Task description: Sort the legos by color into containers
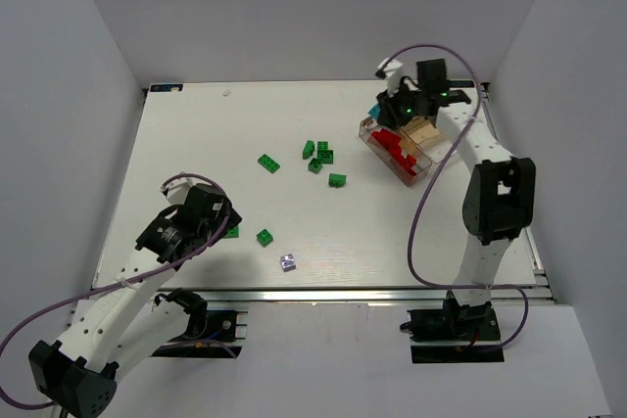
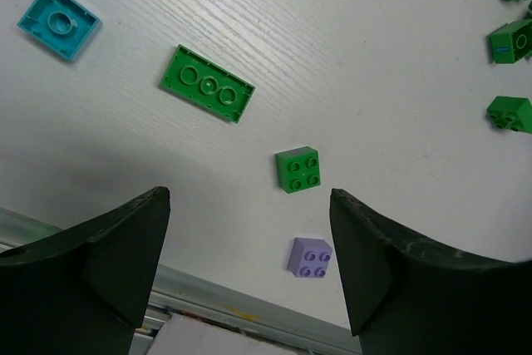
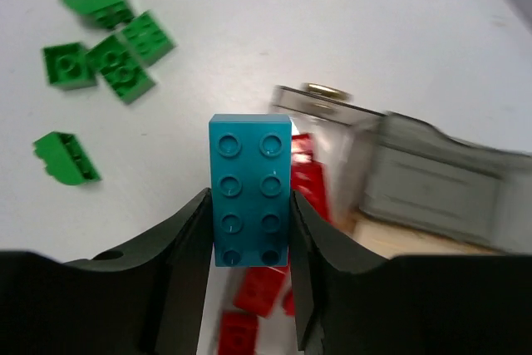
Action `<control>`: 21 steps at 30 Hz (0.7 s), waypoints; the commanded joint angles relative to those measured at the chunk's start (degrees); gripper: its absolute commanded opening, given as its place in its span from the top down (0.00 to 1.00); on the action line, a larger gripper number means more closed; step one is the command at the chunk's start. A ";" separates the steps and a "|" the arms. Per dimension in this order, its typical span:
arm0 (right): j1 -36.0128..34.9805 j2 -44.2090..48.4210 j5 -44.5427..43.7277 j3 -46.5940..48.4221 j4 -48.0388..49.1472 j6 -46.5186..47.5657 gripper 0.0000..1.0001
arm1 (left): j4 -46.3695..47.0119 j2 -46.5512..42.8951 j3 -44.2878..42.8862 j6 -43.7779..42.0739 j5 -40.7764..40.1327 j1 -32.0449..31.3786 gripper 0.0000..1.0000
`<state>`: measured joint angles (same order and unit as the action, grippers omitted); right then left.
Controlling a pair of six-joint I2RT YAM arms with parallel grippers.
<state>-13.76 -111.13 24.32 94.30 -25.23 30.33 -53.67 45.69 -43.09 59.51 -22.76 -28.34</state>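
Right gripper [image 3: 249,209] clamped on teal brick [image 3: 249,180], over tray [image 3: 432,176] edge. Reds [image 1: 395,149] already in tray. Loose left of tray: greens [image 1: 318,156], 1 purple [image 1: 288,262], 1 cyan plate [image 2: 58,20]. Left gripper [image 2: 249,205] fingers apart, empty, well left of tray.

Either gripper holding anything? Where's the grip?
Right gripper pinches a teal brick by its two long sides. Left gripper is open and empty.

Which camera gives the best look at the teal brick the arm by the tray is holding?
The right wrist view: the teal brick fills the middle, eight studs clear, clamped in the right gripper. The top view shows only a teal speck by the tray. The left wrist view does not show it.
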 commanded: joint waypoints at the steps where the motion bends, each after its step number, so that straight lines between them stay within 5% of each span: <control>1: 5.40 4.08 0.91 2.03 -1.66 -4.75 1.00 | 0.23 -1.31 1.25 1.49 -0.97 -0.14 0.13; 11: 19.72 4.79 0.73 -0.96 -6.05 -0.98 0.98 | 0.14 -3.50 3.28 2.63 -0.18 -0.14 0.13; 21: 24.66 2.59 7.23 -5.80 -5.70 19.15 0.90 | 0.50 -2.89 3.80 2.46 0.18 -0.14 0.13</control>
<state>10.46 -107.57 28.16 88.23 -31.00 41.95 -53.54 42.94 -39.57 61.52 -22.46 -28.34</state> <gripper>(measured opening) 0.426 0.871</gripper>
